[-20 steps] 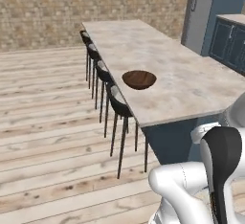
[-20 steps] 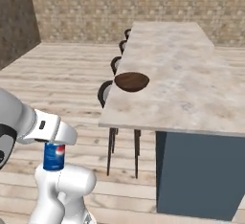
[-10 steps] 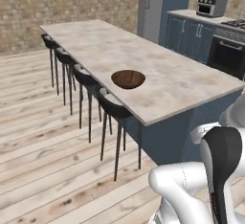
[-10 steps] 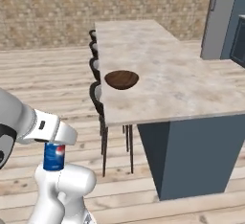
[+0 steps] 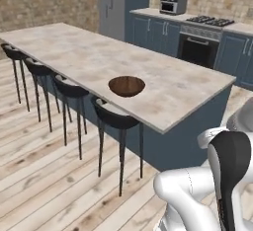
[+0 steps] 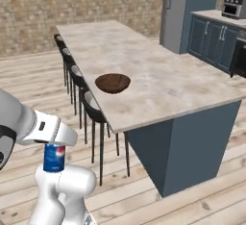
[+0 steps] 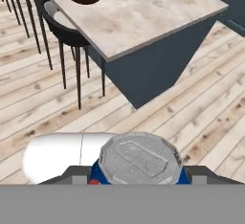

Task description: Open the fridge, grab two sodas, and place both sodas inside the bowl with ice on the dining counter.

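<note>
Lower left of the right base view: the gripper [image 6: 54, 147] hangs low beside the robot's own white body, well short of the dining counter [image 6: 158, 82].
Jaw state: closed on the blue soda [image 6: 54, 157], which hangs upright beneath the hand.
Soda look: a small cylinder, blue with a white band and a red patch; in the hand view its silver embossed top [image 7: 139, 159] sits at the bottom centre, with a blue rim showing on both sides.
Bowl: the bowl [image 5: 126, 86] is shallow, round and dark brown, sitting near the stool-side edge of the counter, at centre frame in the left base view and upper left of centre in the right base view.
Bowl contents: the inside reads as plain dark brown; whether ice lies in it cannot be told.
Counter: a long mottled beige slab over a dark blue base, with black stools [image 5: 116, 120] lined along its left edge.
Fridge: the fridge [image 5: 111, 7] stands tall and grey at upper centre of the left base view, doors shut, black panel near its top.
Second soda: its place cannot be told.
</note>
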Robot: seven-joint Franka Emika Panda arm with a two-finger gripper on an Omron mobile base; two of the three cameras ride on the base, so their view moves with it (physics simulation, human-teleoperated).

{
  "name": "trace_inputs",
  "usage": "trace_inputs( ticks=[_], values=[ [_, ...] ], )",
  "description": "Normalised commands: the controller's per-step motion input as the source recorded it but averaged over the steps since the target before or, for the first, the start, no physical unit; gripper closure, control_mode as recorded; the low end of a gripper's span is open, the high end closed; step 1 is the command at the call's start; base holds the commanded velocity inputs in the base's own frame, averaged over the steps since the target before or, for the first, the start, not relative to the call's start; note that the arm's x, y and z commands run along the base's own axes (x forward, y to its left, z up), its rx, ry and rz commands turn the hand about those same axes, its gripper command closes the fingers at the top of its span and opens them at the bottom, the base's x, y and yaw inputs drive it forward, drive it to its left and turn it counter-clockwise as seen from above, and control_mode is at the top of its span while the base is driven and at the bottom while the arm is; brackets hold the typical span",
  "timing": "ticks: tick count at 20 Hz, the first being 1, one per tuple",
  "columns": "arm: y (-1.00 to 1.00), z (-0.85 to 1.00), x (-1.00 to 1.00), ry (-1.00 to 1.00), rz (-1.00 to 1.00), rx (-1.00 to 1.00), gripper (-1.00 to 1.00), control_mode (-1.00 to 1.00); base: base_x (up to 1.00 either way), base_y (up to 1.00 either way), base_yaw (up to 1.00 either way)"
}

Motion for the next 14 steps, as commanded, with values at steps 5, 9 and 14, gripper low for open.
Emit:
trace_inputs(
  ticks=[5, 9, 14],
  values=[
    [0.00, 0.00, 0.00, 0.00, 0.00, 0.00, 1.00, 1.00, 0.54, 0.91, -0.40],
    [0.00, 0.00, 0.00, 0.00, 0.00, 0.00, 1.00, 1.00, 0.62, 0.88, -0.39],
    [0.00, 0.00, 0.00, 0.00, 0.00, 0.00, 1.00, 1.00, 0.73, 0.69, -0.37]
  ],
)
